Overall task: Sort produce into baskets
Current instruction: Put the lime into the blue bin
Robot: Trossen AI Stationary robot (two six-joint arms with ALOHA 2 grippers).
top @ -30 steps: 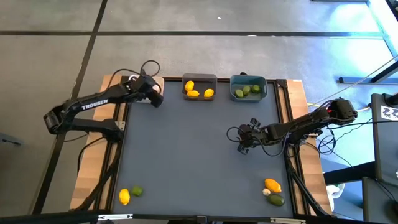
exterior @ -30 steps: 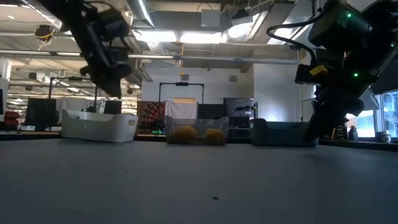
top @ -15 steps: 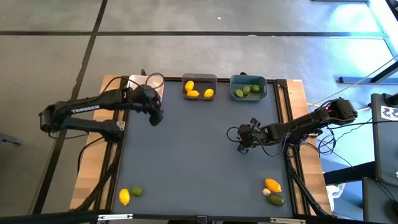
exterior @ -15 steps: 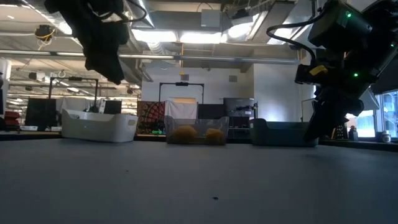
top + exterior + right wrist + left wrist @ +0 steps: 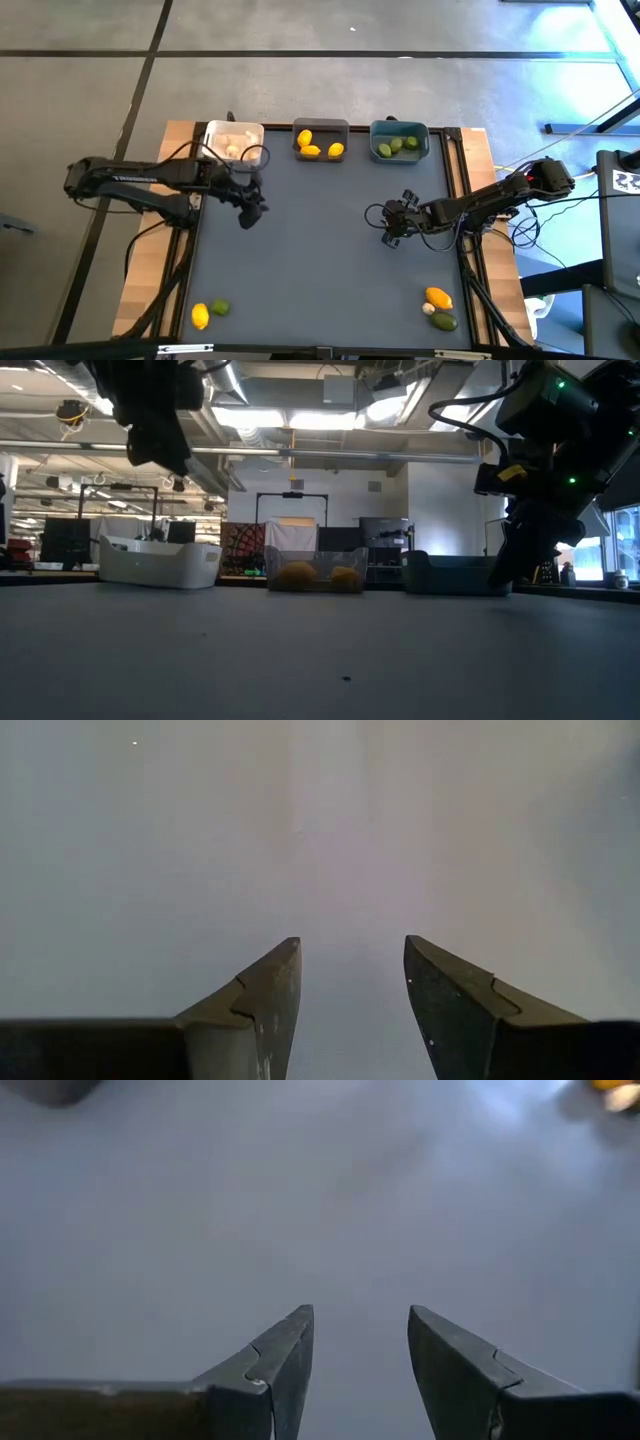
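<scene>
Three bins stand along the far edge: a white bin (image 5: 233,143) with whitish bulbs, a dark grey bin (image 5: 321,141) with yellow ovals, a teal bin (image 5: 399,141) with green ovals. A yellow oval (image 5: 200,316) and a green oval (image 5: 220,307) lie near the front left. A yellow oval (image 5: 438,297), a whitish bulb (image 5: 428,309) and a green oval (image 5: 444,321) lie at the front right. My left gripper (image 5: 250,212) is open and empty above the table's left part (image 5: 360,1330). My right gripper (image 5: 392,228) is open and empty over the table's right part (image 5: 352,960).
The dark table mat (image 5: 320,250) lies bare between the two grippers. Wooden table edges (image 5: 180,250) and dark frame rails run along both sides. Cables hang by the right arm (image 5: 500,200).
My left gripper has drawn back from over the white bin toward the table's near edge and now hangs over the bare mat, leaving the white bin uncovered. My right arm has kept still.
</scene>
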